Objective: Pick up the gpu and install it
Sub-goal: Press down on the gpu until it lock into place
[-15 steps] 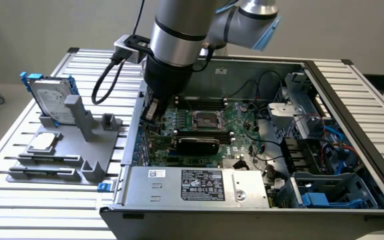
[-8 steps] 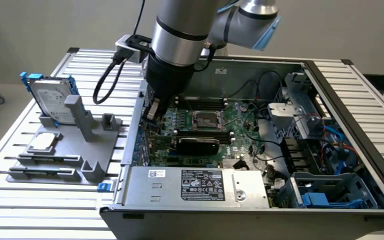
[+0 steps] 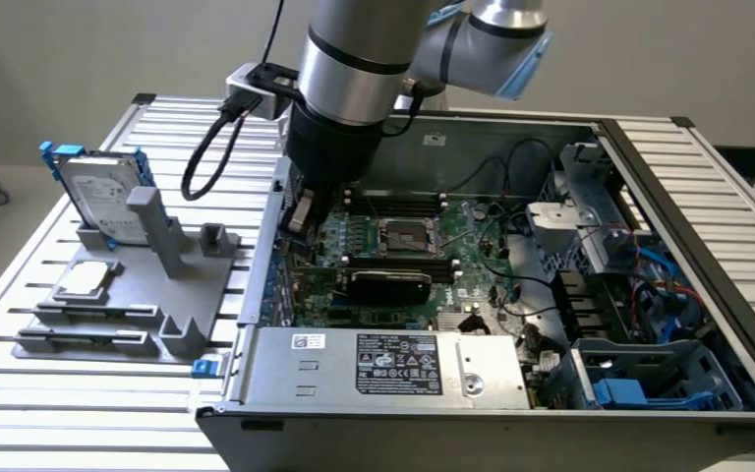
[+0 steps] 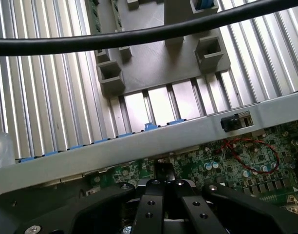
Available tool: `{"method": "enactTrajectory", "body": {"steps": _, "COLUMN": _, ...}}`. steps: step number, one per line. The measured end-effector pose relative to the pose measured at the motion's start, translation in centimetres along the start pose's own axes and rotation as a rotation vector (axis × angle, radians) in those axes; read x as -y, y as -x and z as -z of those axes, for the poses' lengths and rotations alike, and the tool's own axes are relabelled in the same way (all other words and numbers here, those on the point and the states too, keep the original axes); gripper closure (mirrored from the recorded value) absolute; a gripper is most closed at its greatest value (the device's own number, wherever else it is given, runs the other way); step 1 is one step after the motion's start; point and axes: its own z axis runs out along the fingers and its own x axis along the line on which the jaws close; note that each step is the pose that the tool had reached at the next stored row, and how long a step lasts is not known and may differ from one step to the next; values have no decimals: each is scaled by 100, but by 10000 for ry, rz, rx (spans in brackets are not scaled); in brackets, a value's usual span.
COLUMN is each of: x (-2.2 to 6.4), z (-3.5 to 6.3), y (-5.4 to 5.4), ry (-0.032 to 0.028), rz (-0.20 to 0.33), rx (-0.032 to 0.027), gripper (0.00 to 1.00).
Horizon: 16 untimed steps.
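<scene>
The gpu, with its black rounded shroud facing up, lies across the green motherboard inside the open computer case, just in front of the CPU socket. My gripper hangs inside the case by the wall on the exterior view's left, a little behind and to the left of the gpu and apart from it. In the wrist view the gripper has its black fingers pressed together with nothing between them, above the board's edge next to the case wall.
A grey fixture stands on the slatted table outside the case and holds a silver hard drive in a blue frame. A silver power supply fills the case front. A black cable crosses the wrist view.
</scene>
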Motion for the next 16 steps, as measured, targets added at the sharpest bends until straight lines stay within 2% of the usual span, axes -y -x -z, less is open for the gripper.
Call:
{"method": "enactTrajectory", "body": {"steps": 11, "x": 2, "z": -9, "y": -1, "ry": 29, "rz": -110, "rx": -28, "gripper": 89}}
{"method": "enactTrajectory", "body": {"steps": 13, "x": 4, "z": -10, "y": -3, "ry": 70, "rz": -122, "rx": -36, "gripper": 89}}
{"method": "enactTrajectory", "body": {"steps": 16, "x": 3, "z": -10, "y": -5, "ry": 164, "rz": -149, "rx": -54, "gripper": 89}}
